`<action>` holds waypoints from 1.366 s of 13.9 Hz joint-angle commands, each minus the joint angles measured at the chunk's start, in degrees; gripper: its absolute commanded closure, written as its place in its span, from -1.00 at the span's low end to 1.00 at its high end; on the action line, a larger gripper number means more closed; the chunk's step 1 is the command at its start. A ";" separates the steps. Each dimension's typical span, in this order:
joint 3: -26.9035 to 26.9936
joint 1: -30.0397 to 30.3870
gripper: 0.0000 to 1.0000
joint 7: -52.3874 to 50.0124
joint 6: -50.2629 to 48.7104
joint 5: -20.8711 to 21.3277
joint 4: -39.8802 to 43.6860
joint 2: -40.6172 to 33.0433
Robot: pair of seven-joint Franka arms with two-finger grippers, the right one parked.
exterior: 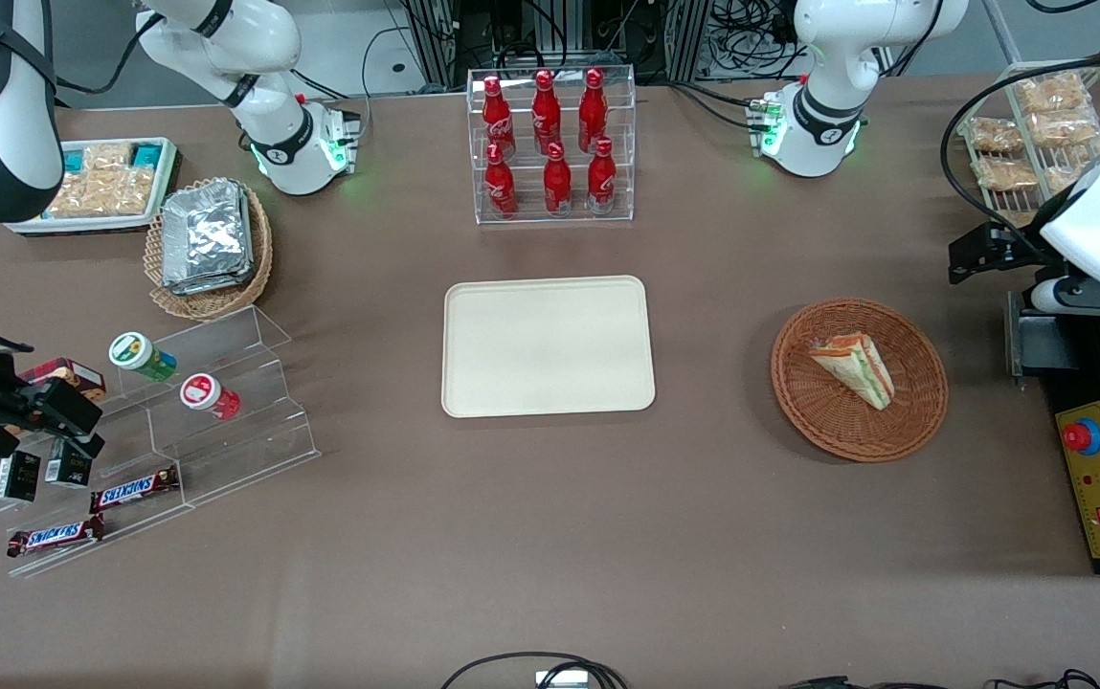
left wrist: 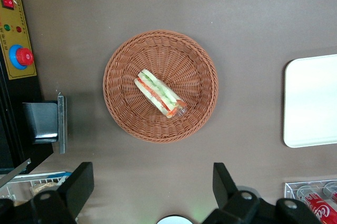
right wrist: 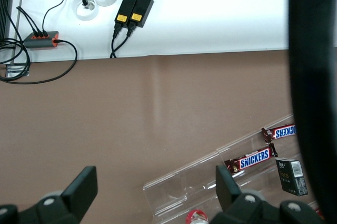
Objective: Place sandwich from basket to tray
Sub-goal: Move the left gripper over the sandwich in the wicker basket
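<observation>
Wicker in a reddish-brown colour makes the round basket (exterior: 859, 379), and the sandwich (exterior: 854, 367) lies inside it, a small wedge in clear wrap with green, red and orange layers. The basket sits on the brown bench (exterior: 550, 536) toward the working arm's end. The cream tray (exterior: 548, 345) sits in the middle of the bench, well apart from the basket, and nothing is on it. So the task looks like it is at the very start: the sandwich has not been picked up yet. The end effector (left wrist: 152, 192) hangs high above the bench, off to one side of the basket, and it touches nothing. Its two black fingers (left wrist: 79, 184) stand wide apart and hold nothing. The next move, I think, calls for the end effector to go over the basket, come down, and line its fingers up with the long sides of the wedge. It should close softly, because bread can squash and the clear wrap may be slippery. The basket rim is low, so it should not get in the way much.
</observation>
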 commanded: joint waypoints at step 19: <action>-0.43 -1.94 -1.00 -37.55 41.46 2.26 -37.28 -0.02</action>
